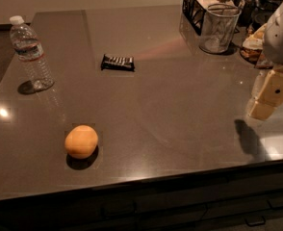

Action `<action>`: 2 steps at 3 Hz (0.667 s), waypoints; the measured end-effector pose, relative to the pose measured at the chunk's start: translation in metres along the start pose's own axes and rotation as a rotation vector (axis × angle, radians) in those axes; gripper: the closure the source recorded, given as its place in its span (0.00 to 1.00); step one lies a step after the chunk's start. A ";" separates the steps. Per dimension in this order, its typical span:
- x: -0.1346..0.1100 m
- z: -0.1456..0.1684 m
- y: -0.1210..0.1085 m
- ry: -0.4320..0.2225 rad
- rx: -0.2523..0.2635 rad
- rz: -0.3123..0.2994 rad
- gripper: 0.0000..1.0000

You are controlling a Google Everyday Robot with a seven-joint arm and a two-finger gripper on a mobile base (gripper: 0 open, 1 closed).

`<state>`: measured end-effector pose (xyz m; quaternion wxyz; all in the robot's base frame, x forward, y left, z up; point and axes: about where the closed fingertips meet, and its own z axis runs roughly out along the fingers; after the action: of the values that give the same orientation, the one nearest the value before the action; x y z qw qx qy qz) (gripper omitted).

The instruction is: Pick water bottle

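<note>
Water bottle (31, 52) stands upright at the far left of the counter (180, 119), white cap on, close to the left edge and well apart from the gripper. Nearest the front edge, left of centre, a round orange fruit (81, 141) lies alone. To the right, the gripper (264, 105) hangs above the counter's right side, its shadow on the surface below. How far it is open cannot be told, and nothing shows in its hold. Farther back, a dark snack bar (117, 62) lies flat, right of the bottle. At the far right a mesh cup (220, 28) stands upright just beside a black wire basket (194, 4).
</note>
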<state>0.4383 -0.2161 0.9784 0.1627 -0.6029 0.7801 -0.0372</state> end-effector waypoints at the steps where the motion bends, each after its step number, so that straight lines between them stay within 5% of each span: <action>1: 0.000 0.000 0.000 0.000 0.000 0.000 0.00; 2: -0.031 0.001 -0.012 -0.058 0.006 -0.011 0.00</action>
<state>0.4566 -0.1893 0.9870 0.1871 -0.6076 0.7716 -0.0230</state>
